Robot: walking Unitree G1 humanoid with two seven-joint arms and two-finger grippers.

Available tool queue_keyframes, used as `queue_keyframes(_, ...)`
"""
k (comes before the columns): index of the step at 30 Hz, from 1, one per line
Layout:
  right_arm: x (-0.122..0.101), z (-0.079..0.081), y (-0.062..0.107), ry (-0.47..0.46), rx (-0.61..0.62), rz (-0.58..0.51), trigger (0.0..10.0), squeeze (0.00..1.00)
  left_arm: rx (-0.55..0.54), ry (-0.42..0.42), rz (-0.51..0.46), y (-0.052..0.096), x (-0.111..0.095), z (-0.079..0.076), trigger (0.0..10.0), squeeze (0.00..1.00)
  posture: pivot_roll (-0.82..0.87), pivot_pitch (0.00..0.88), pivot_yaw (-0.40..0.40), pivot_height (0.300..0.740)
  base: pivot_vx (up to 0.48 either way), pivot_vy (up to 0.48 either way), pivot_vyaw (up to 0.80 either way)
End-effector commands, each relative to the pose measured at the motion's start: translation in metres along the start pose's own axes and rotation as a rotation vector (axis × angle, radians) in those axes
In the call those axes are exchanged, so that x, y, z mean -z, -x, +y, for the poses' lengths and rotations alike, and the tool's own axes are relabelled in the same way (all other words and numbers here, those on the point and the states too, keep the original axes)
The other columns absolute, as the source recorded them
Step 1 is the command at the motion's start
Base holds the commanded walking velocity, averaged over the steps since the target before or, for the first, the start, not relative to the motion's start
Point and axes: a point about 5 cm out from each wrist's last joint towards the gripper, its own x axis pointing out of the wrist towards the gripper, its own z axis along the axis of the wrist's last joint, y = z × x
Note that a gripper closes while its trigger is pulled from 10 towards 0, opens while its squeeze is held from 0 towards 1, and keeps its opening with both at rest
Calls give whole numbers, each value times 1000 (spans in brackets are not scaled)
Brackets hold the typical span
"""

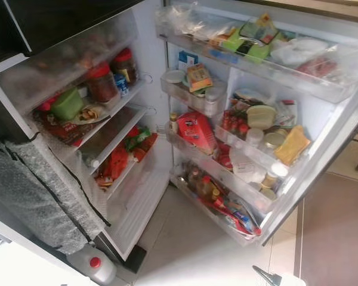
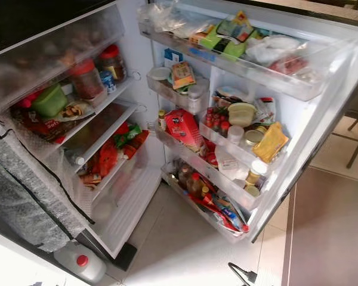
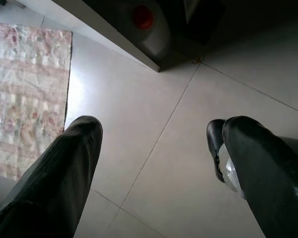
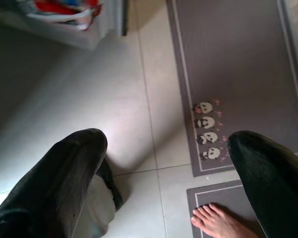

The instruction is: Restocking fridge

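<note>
1. Both pincers are hanging low over the tiled floor (image 1: pixel 185 250): the left pincer (image 3: pixel 159 144) is standing spread with nothing between its fingers, and the right pincer (image 4: pixel 166 148) is likewise spread and gripping nothing.
2. Beside the right pincer, a person's bare foot (image 4: pixel 218 220) is resting on a grey mat (image 4: pixel 238 64) next to another printed with small panda faces.
3. Near the left pincer, a patterned rug (image 3: pixel 25 89) is lying flat on the tiles.
4. Ahead, the fridge (image 1: pixel 140 89) is standing wide open, its long axis upright, its cavity facing the robot.
5. Right of the fridge cavity, the fridge door (image 1: pixel 322 149) is swinging out over the floor, its racks crowded with jars, bottles and packets.
6. Inside the fridge, two red-lidded jars (image 1: pixel 101 82) are standing upright on the upper shelf.
7. Between cavity and door, a wedge of bare tile is lying open.
8. At the fridge's foot, a white jug with a red cap (image 1: pixel 95 265) is sitting on the floor.
</note>
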Motion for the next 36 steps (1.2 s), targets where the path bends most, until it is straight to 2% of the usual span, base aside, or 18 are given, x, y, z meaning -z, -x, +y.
queue_keyframes(1,1,3,1,-26,-5,7,10000,0,-15,-2,36,2,8,12,10000,0,-36,0,54,740,0,0,0)
queue_keyframes(5,0,6,1,-24,-64,10,10000,0,-21,1,41,4,12,18,10000,0,-33,0,53,740,0,0,0)
queue_keyframes(6,-2,7,0,15,-93,-3,10000,0,-19,1,43,4,14,16,10000,0,-35,0,53,740,0,0,0)
queue_keyframes(7,-2,7,0,15,-93,-3,10000,0,-19,1,43,4,14,16,10000,0,-35,0,53,740,0,0,0)
queue_keyframes(10,-3,9,-1,98,-142,3,10000,0,-6,0,42,4,15,4,10000,0,-39,1,53,740,0,0,0)
queue_keyframes(12,3,6,-1,126,-86,74,10000,0,12,-2,36,3,12,-13,10000,0,-39,1,51,740,0,0,0)
queue_keyframes(16,4,4,-2,209,-66,108,10000,0,22,-1,34,2,9,-21,10000,0,-45,8,51,740,0,0,0)
queue_keyframes(18,5,4,-2,193,-55,129,10000,0,23,-2,35,1,8,-21,10000,0,-45,8,51,740,0,0,0)
queue_keyframes(20,7,2,-2,209,-35,152,10000,0,14,4,38,1,8,-11,10000,0,-51,10,48,740,0,0,0)
queue_keyframes(21,7,2,-2,209,-35,152,10000,0,14,4,38,1,8,-11,10000,0,-51,10,48,740,0,0,0)
queue_keyframes(22,7,2,-2,215,-21,155,10000,0,3,7,42,1,8,-1,10000,0,-51,10,48,740,0,0,0)
queue_keyframes(24,7,1,-2,201,-2,160,10000,0,-8,10,45,2,9,8,10000,0,-54,14,47,740,0,0,0)
queue_keyframes(26,7,0,-2,213,13,151,10000,0,-11,10,45,3,10,12,10000,0,-53,14,49,740,0,0,0)
queue_keyframes(27,7,0,-1,187,31,144,10000,0,-14,10,46,3,11,16,10000,0,-56,17,50,740,0,0,0)
queue_keyframes(29,6,0,-1,177,52,137,10000,0,-10,9,43,3,11,12,10000,0,-57,18,49,740,0,0,0)
queue_keyframes(31,6,0,-1,170,73,135,10000,0,3,5,38,2,10,-2,10000,0,-59,19,50,740,0,0,0)
queue_keyframes(36,6,-1,0,157,101,133,10000,0,17,1,35,1,8,-13,10000,0,-57,17,51,740,0,0,0)
